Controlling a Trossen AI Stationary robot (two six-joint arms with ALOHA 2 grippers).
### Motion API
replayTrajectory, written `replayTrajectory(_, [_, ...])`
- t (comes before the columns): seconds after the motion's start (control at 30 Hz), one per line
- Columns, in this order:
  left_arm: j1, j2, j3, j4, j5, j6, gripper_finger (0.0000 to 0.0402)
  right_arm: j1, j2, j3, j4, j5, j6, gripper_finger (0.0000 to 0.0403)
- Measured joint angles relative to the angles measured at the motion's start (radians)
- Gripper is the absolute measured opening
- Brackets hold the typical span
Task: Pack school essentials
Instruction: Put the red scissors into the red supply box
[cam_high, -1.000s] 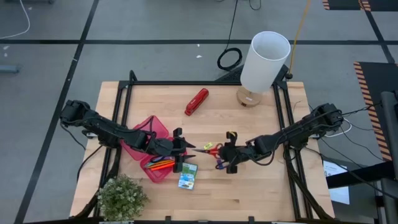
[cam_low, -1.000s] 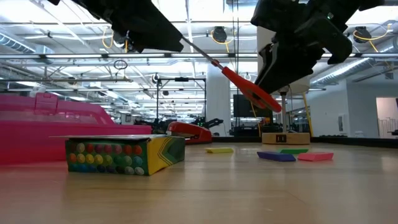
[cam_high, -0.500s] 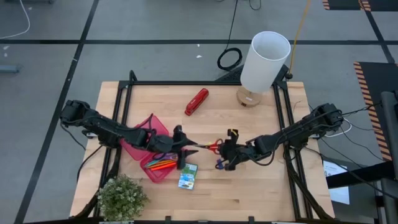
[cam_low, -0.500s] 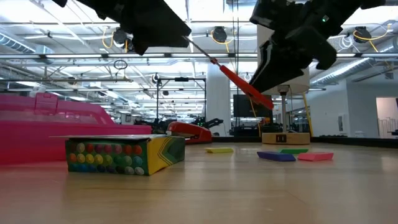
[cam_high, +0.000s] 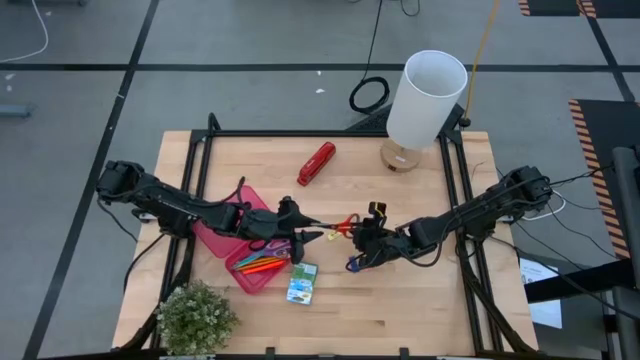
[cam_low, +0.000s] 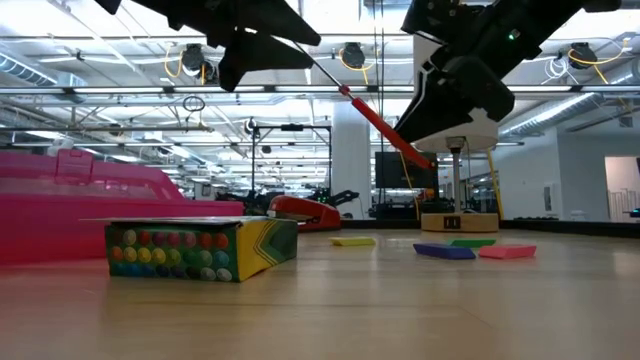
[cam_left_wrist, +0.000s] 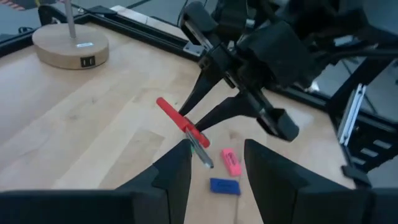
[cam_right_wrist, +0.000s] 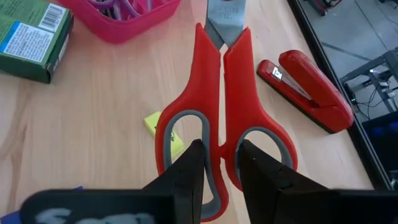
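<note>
Red-handled scissors (cam_high: 343, 226) held up off the bench (cam_high: 430, 300), near its middle, blades closed and slanting upward to the left in the low view. Gripped at the handle end: right hand (cam_high: 366, 240) clenched on the handle loops, its two fingers (cam_right_wrist: 186, 177) pressed either side of the inner handle bars in the right wrist view; left hand (cam_high: 305, 232) still part open around the blade tip, with the tip seen between its fingers (cam_left_wrist: 174, 174) in the left wrist view. Both arms reaching inward from the bench's left and right edges, meeting at the centre.

Translucent pink case (cam_high: 243, 240) lying open just left of the scissors, with orange pens (cam_high: 259, 266) inside its nearer tray. Green-yellow crayon box (cam_high: 301, 283) flat on the bench just near of the left hand. Small erasers on the bench below the scissors: yellow (cam_right_wrist: 163, 132), pink (cam_left_wrist: 231, 161), blue (cam_left_wrist: 224, 186). Red stapler (cam_high: 317, 163) farther back, well apart. White lamp (cam_high: 424, 100) at the far right; potted plant (cam_high: 196, 318) at the near left corner.
</note>
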Motion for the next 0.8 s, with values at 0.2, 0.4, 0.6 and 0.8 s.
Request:
replayTrajectory(0.2, [0.025, 0.000, 0.000, -0.003, 0.000, -0.051, 0.0117, 0.000, 0.000, 0.000, 0.000, 0.012, -0.008, 0.0070])
replayTrajectory(0.4, [0.035, 0.000, 0.000, -0.005, 0.009, -0.041, 0.0045, 0.000, 0.000, 0.000, 0.000, 0.031, -0.023, 0.0070])
replayTrajectory(0.6, [0.035, 0.000, 0.000, -0.009, 0.005, -0.033, 0.0013, 0.000, 0.000, 0.000, -0.004, 0.034, -0.030, 0.0070])
replayTrajectory(0.8, [0.035, 0.000, 0.000, -0.009, 0.024, -0.015, 0.0009, 0.007, 0.000, -0.001, -0.001, 0.006, -0.055, 0.0080])
